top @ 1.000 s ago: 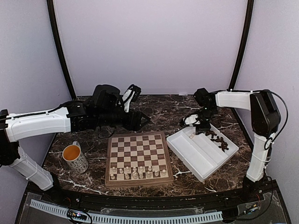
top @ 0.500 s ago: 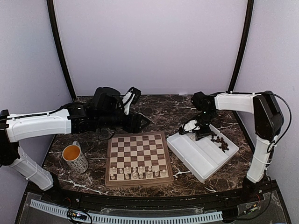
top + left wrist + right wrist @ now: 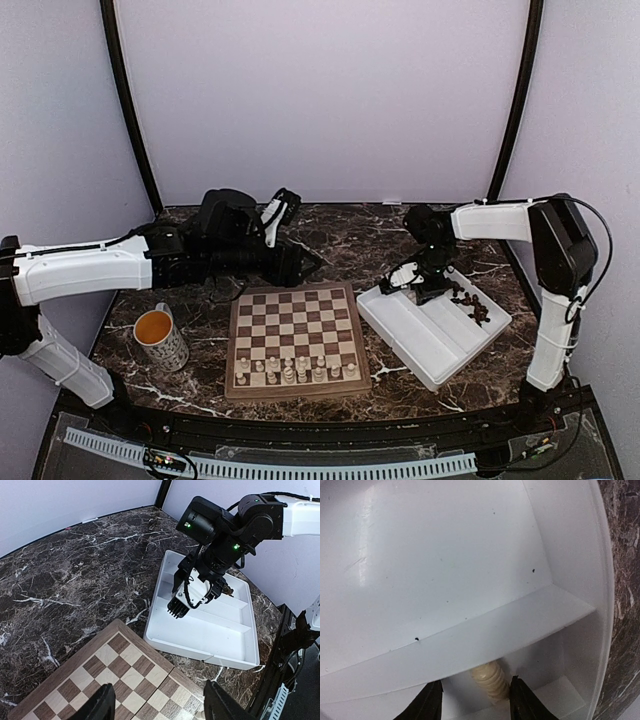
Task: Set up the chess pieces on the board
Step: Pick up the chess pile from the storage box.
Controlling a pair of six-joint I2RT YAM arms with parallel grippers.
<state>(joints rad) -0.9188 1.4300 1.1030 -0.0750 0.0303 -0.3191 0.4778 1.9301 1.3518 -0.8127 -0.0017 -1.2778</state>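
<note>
Right wrist view is showing the right end effector (image 3: 476,702) straddling, unclenched, a cream chess piece (image 3: 490,680) in the white tray (image 3: 445,555), right of the board (image 3: 295,305); closing off-centre is risking knocking it over.

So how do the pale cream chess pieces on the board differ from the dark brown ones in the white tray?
The pale cream wooden chess pieces stand on the checked wooden board, in its two near rows; the dark brown wooden chess pieces sit in the white plastic tray. The cream ones are spaced out; the dark ones are heaped together. Both are tiny figures.
</note>
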